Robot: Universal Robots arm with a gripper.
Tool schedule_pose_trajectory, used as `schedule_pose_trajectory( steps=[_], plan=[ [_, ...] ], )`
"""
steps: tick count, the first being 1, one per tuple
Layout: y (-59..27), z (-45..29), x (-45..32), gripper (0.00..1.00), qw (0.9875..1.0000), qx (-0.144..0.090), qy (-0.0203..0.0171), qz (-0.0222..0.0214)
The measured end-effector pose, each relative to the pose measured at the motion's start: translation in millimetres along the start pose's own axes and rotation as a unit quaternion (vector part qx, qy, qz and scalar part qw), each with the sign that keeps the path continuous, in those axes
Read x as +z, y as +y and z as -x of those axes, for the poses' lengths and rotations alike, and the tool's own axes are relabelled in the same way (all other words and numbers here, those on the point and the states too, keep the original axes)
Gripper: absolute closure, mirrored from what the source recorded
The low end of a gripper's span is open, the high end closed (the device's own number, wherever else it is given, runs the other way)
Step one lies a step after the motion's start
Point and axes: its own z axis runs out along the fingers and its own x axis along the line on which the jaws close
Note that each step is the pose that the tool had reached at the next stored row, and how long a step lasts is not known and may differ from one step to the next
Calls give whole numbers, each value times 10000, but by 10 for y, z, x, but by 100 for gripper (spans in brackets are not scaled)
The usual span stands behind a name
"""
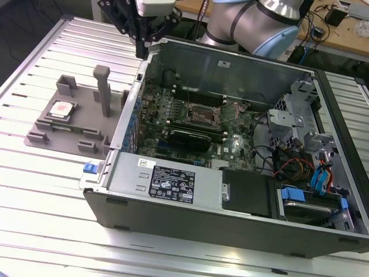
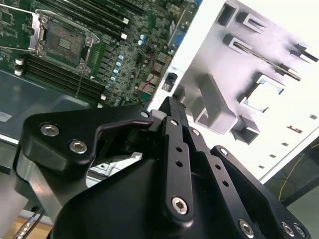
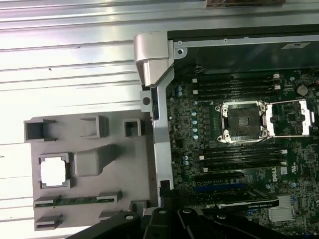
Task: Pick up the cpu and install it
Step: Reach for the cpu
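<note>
The cpu (image 1: 60, 109), a small silver square with a pale rim, lies flat in a recess of the grey fixture plate (image 1: 81, 124) on the exterior view's left; in the first wrist view the cpu (image 3: 54, 171) sits in the same nest. My black gripper (image 1: 140, 52) hangs above the case's back left corner, well apart from the cpu. Its fingers look shut with nothing between them, and the gripper (image 2: 163, 109) shows the same in the second wrist view. The motherboard socket (image 1: 204, 115) stands with its metal frame swung open, as does the socket (image 3: 242, 121) in the first wrist view.
The open computer case (image 1: 190, 219) lies on the slatted metal table (image 1: 52, 219), with its side wall between fixture and motherboard. A grey post (image 1: 102, 89) rises from the fixture near the cpu. Cables and drive cages fill the case's right side.
</note>
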Motion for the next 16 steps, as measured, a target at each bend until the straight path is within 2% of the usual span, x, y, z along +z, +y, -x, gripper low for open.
schedule_pose_trajectory(
  steps=[8, 16],
  plan=[
    [9, -256, -4, 89, 10000, 3, 0, 0],
    [5, -400, -7, 89, 10000, 7, 0, 0]
  ],
)
